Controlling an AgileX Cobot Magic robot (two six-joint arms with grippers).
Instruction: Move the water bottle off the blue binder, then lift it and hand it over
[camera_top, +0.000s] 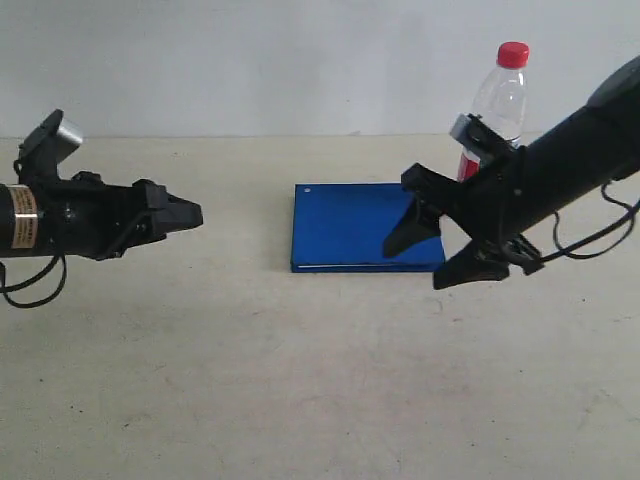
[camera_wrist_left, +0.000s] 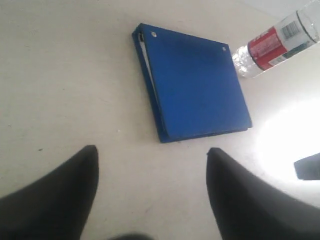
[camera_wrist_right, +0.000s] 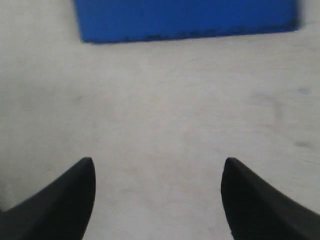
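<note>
Hovering over a beige table (camera_top: 300, 380), white wall (camera_top: 250, 60) behind, left tool (camera_wrist_left: 152, 151) and right tool (camera_wrist_right: 158, 161) gape apart.

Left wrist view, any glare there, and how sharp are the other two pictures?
Left wrist view: a blown-out white patch on the table, beside the blue binder and near the water bottle. Right wrist view: soft overall, with the binder's edge smeared. Exterior view: evenly lit, fairly sharp, only faint shadows.
</note>
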